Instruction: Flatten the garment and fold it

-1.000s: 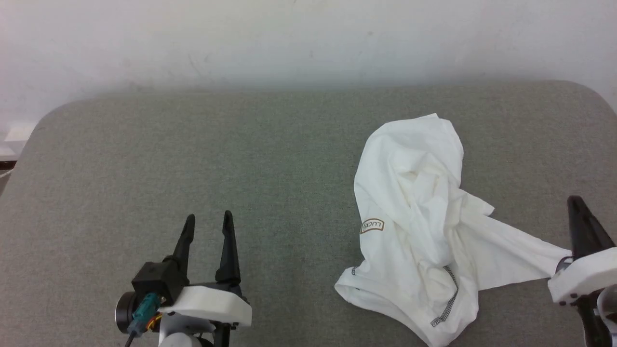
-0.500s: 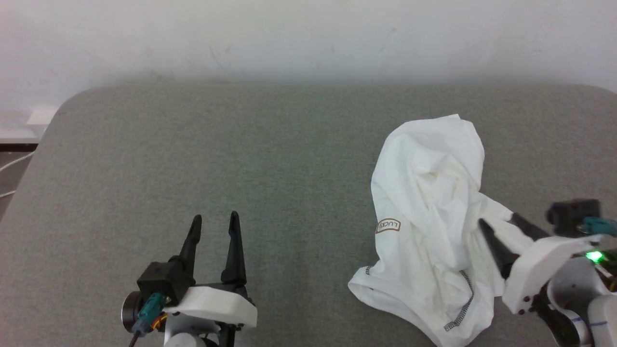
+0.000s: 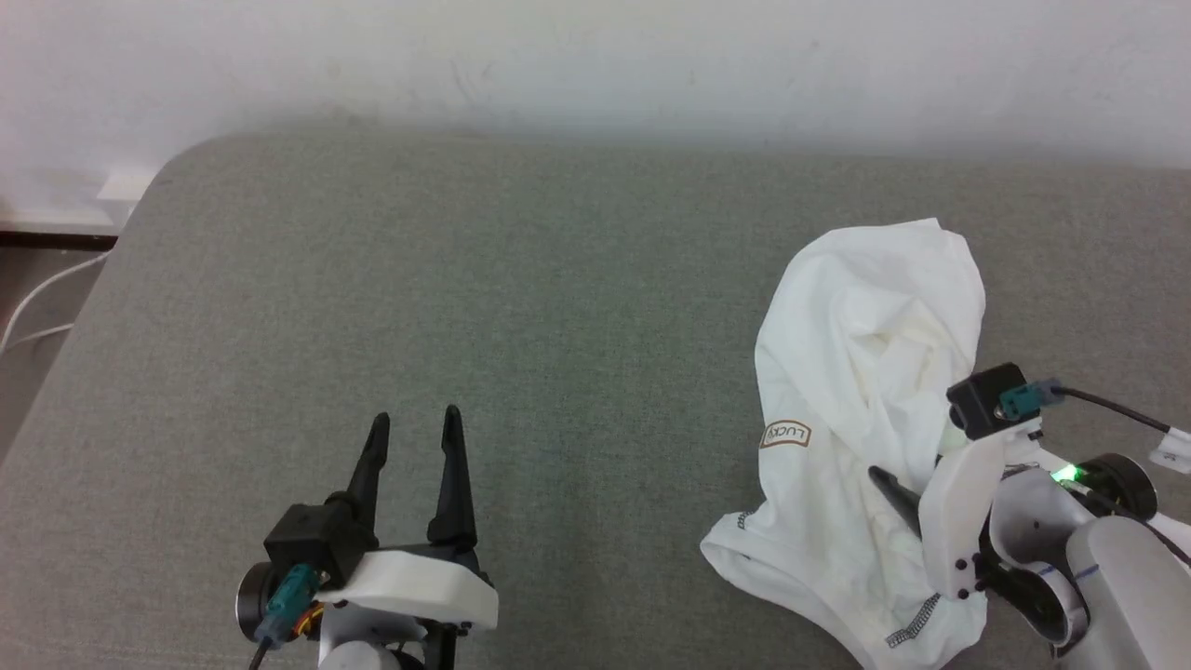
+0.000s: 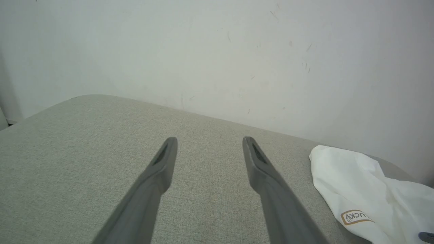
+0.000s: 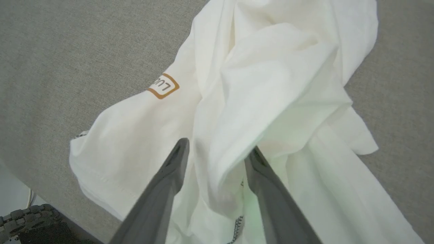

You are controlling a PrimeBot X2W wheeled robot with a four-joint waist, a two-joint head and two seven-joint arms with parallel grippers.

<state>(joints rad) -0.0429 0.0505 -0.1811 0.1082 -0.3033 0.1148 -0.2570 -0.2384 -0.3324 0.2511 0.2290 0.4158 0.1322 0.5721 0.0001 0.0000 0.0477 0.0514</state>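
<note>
Grey-green woven cloth covers the broad padded surface (image 3: 558, 307) with rounded far corners that spreads before the robot, and a plain white wall (image 3: 595, 56) rises behind it at twelve o'clock. The garment (image 3: 865, 372), a white short-sleeved T-shirt of thin soft fabric, lies crumpled in a loose heap toward four o'clock in the head view, well apart from the bare middle of the surface. Its small brown-outlined rectangular logo patch (image 3: 786, 435) faces up on the heap's nine o'clock edge, and a line of grey contrast stitching (image 3: 916, 622) runs along the hem near six o'clock of the heap. The right gripper (image 5: 218, 147), two long dark fingers on a white mount, is down among the folds at the heap's five o'clock side; in the right wrist view its fingers stand spread, released, with a raised fold of the white fabric between them that they do not pinch. A small green light (image 3: 1065, 475) glows on that arm's wrist. The left gripper (image 3: 416, 419) hovers over bare cloth at seven o'clock in the head view, fingers pointing to twelve o'clock, parted and holding nothing. From the left wrist view the T-shirt lies off at four o'clock, clear of those fingers. A thin white cable (image 3: 46, 298) trails beside the surface at nine o'clock.
</note>
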